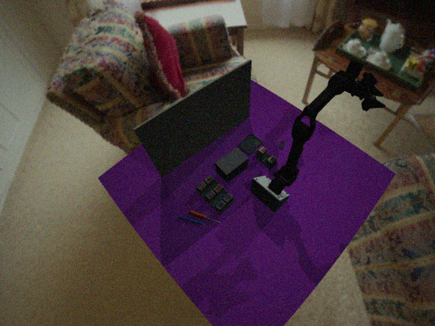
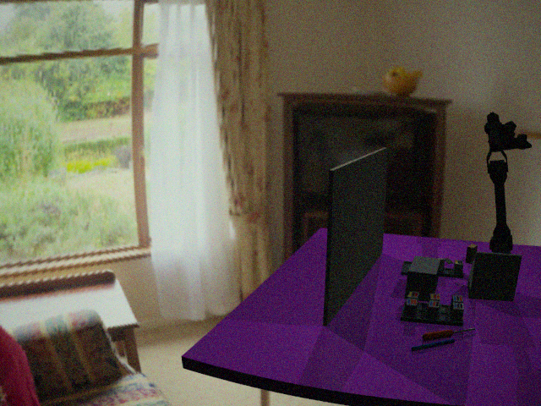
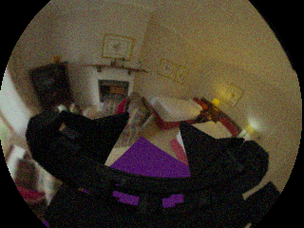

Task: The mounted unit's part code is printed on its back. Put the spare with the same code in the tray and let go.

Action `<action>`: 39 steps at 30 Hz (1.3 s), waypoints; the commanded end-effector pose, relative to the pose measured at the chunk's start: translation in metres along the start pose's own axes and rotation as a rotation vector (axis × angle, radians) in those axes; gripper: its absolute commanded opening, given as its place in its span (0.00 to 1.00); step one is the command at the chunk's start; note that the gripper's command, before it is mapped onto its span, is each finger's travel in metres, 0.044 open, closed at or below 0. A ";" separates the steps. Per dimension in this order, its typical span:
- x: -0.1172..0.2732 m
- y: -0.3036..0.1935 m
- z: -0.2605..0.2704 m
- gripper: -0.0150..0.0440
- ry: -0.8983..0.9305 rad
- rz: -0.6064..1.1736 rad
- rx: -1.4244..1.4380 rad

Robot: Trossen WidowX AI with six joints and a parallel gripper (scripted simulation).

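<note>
1. We keep the pincer (image 1: 373,99) raised high and released, grasping nothing — probably to look at the back of the mounted unit (image 1: 232,164).
2. The spares sit in a rack (image 1: 215,193) on the table (image 1: 334,182); the tray (image 1: 249,144) looks empty — nothing delivered yet.

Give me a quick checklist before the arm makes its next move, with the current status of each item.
1. Claw open and holding nothing: ok.
2. Arm raised well above the table things: ok.
3. Code on the back of the mounted unit read: not ok, no view shows it.
4. Spares seated in their rack: ok.
5. Tray free for a spare: ok.
6. Screwdrivers away from the spares and tray: ok.
</note>
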State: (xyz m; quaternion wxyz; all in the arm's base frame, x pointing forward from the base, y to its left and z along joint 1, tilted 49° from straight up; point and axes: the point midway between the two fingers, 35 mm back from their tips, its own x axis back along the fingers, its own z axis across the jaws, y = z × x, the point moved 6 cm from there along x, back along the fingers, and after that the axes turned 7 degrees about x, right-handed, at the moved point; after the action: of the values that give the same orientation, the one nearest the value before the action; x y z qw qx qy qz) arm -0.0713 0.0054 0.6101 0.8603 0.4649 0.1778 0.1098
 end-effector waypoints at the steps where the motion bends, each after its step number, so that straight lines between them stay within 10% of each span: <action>1: 0.000 0.000 0.000 0.98 0.000 0.000 0.000; 21: -0.020 -0.114 0.112 1.00 0.419 0.420 0.202; 39: 0.148 -0.249 0.212 1.00 1.056 0.804 0.600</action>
State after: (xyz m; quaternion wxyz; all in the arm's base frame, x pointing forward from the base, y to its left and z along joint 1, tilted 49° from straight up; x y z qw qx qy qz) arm 0.1175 -0.2396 0.4983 0.4500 0.5907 0.3829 0.5495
